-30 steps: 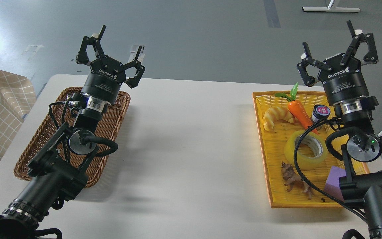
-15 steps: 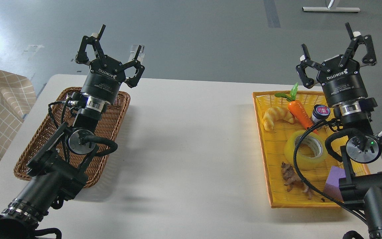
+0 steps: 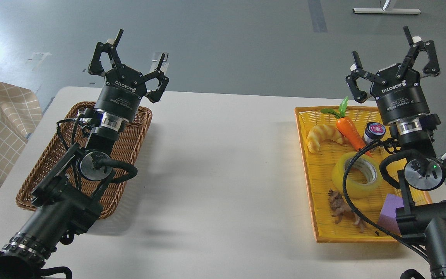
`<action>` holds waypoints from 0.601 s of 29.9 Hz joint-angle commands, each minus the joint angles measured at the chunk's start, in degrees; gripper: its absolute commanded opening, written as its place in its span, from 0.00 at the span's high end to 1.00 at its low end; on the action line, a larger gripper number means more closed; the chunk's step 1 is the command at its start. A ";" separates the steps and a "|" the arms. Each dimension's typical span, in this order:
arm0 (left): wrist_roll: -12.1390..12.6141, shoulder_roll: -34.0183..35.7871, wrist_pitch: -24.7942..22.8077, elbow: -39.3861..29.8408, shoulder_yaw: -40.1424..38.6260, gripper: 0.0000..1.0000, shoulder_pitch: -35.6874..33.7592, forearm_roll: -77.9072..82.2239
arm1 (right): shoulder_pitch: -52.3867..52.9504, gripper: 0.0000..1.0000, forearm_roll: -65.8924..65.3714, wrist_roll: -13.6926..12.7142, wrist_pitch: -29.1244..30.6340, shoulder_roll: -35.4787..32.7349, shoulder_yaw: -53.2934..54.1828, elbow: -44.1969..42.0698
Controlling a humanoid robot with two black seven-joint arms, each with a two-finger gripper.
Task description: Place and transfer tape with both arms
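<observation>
Yellow tape (image 3: 356, 176) — partly hidden behind right arm's cable (image 3: 347, 193).

White counter (image 3: 215, 166). Left end effector (image 3: 139, 54) raised above brown wicker basket (image 3: 48, 170), fingers spread, holding nothing. Right end effector (image 3: 395, 52) raised over far right corner of yellow tray (image 3: 316, 182), fingers spread, holding nothing. In tray: tape (image 3: 352, 180) lying flat mid-tray, black cable crossing it; croissant (image 3: 323, 136), carrot (image 3: 349, 130), small jar with pink lid (image 3: 374, 131) behind it; brown animal figure (image 3: 343, 209) and purple block (image 3: 389, 211) nearer.
</observation>
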 commanded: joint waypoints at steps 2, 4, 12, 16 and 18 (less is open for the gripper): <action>0.00 0.02 0.00 0.00 -0.08 0.02 -0.07 0.00 | 0.06 0.00 0.00 -0.02 0.00 0.00 0.00 -0.03; 0.00 -0.06 0.00 0.00 -0.08 0.02 -0.07 0.00 | -0.03 0.00 0.00 -0.02 0.00 0.00 0.00 -0.03; 0.00 -0.07 0.00 0.00 -0.08 0.02 -0.07 0.00 | -0.03 0.00 0.00 -0.02 0.00 0.00 0.00 -0.21; 0.00 -0.07 0.00 0.00 -0.08 0.02 -0.08 0.00 | -0.03 0.00 0.00 -0.02 0.00 0.00 0.00 -0.12; 0.00 -0.07 0.00 0.00 -0.08 0.02 -0.16 0.00 | 0.06 0.00 0.00 -0.02 0.00 0.00 0.00 -0.12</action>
